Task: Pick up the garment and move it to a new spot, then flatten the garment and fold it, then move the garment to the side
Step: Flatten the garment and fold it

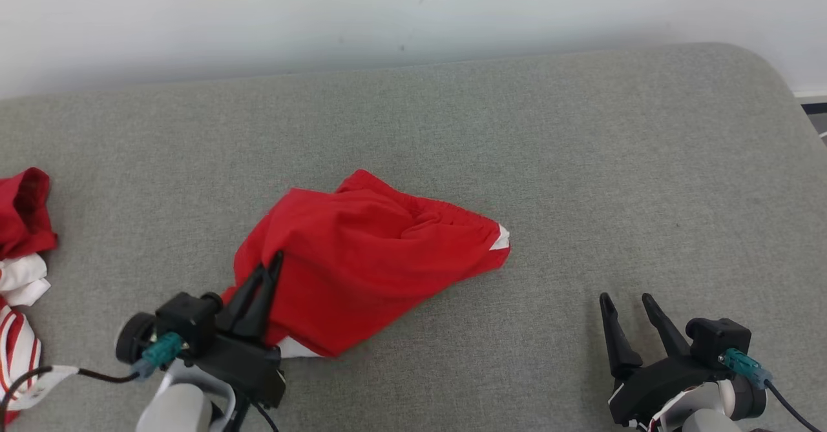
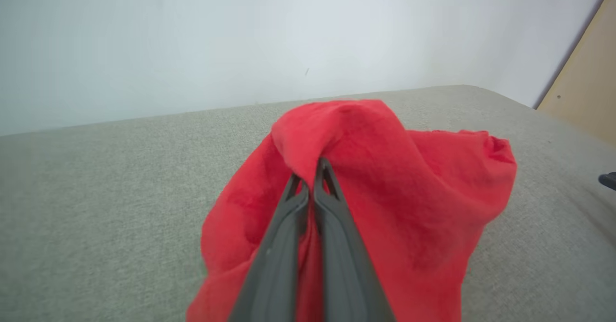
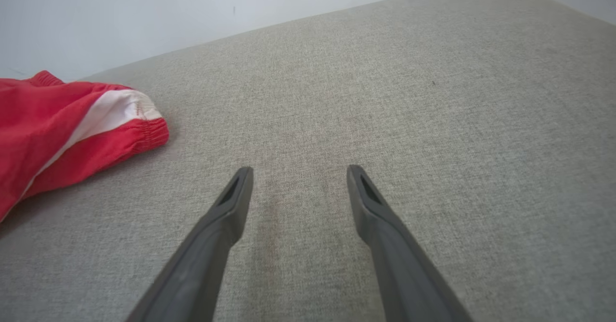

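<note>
A red garment [image 1: 362,257] with white trim lies crumpled in the middle of the grey cushioned surface [image 1: 581,161]. My left gripper [image 1: 271,267] is shut on its near-left edge. In the left wrist view the two fingers meet at the left gripper's tips [image 2: 310,173], with a fold of the red garment [image 2: 385,192] pinched between them and bunched up over them. My right gripper [image 1: 625,303] stands open at the lower right, apart from the cloth. Under my right gripper [image 3: 298,173] there is only bare fabric surface, with the garment's elastic hem [image 3: 96,124] off to the left.
More red and white clothes [image 1: 22,257] lie heaped at the left edge of the surface. A pale wall [image 1: 387,12] runs along the back. The surface's rounded corner [image 1: 769,70] is at the far right, with a wooden panel [image 2: 587,86] beyond it.
</note>
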Robot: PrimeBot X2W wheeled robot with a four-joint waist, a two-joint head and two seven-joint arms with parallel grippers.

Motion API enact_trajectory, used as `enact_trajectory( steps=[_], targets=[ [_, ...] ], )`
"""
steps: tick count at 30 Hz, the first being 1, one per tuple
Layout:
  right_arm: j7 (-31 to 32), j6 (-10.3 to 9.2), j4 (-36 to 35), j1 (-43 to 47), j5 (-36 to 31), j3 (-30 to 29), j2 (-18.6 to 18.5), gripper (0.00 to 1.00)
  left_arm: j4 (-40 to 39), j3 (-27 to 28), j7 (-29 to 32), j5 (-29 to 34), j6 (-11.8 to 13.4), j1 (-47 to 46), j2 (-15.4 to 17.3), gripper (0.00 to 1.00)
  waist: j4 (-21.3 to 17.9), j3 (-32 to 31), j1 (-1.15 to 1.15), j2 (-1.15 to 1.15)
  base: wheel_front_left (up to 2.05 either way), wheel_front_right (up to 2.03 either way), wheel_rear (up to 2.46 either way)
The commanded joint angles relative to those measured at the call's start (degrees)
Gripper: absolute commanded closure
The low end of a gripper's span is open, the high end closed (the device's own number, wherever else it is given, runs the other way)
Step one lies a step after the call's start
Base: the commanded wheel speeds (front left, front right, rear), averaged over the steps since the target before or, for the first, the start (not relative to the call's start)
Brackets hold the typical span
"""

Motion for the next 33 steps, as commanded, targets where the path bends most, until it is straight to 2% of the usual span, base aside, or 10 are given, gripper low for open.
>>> enact_trajectory(
  steps=[1, 9, 18, 19, 20, 21, 26, 33],
  targets=[
    [0.0, -0.02, -0.3, 0.4, -0.2, 0.0, 0.1, 0.0, -1.2, 1.2, -0.3, 1.3, 0.0, -0.9, 0.5, 1.0, 0.2, 0.4, 0.0, 0.0, 0.0, 0.0, 0.0],
    [0.0, -0.02, -0.7, -1.3, -0.4, 0.7, 0.6, 0.0, 2.9, 5.8, -0.3, 4.9, 0.3, -6.9, 1.7, 1.0, -0.6, 3.1, 0.0, 0.0, 0.0, 0.0, 0.0],
    [0.0, -0.02, -0.9, -2.9, -0.1, 1.1, 0.6, 0.0, 13.8, 10.6, -0.3, 5.9, 3.3, -14.2, 3.4, 1.0, -3.9, 7.1, 0.0, 0.0, 0.0, 0.0, 0.0],
    [0.0, -0.02, -1.0, -3.1, -0.2, 1.0, 0.6, 0.0, 15.0, 11.0, -0.3, 5.8, 3.4, -14.5, 3.5, 0.8, -4.1, 7.3, 0.0, 0.0, 0.0, 0.0, 0.0],
    [0.0, -0.02, -1.2, -3.2, -0.1, 0.9, 0.5, 0.0, 15.6, 11.3, -0.3, 6.0, 3.7, -15.0, 3.5, 0.37, -4.2, 7.4, 0.0, 0.0, 0.0, 0.0, 0.0],
    [0.0, -0.02, -1.5, -3.3, -0.3, 0.4, 0.6, 0.0, 16.4, 12.0, -0.3, 6.1, 4.3, -14.9, 3.3, 0.0, -4.2, 7.3, 0.0, 0.0, 0.0, 0.0, 0.0],
    [0.0, -0.02, -3.6, -3.0, -1.1, 0.4, 0.7, 0.0, 13.8, 13.3, -0.3, 6.9, 6.1, -11.7, 2.6, 0.0, -2.1, 5.4, 0.0, 0.0, 0.0, 0.0, 0.0],
    [0.0, -0.02, -6.8, -3.7, -1.7, 4.4, 0.1, 0.0, 6.6, 14.2, -0.3, 7.6, 6.5, -5.0, -0.1, 0.0, 4.3, 2.0, 0.0, 0.0, 0.0, 0.0, 0.0]
  ],
)
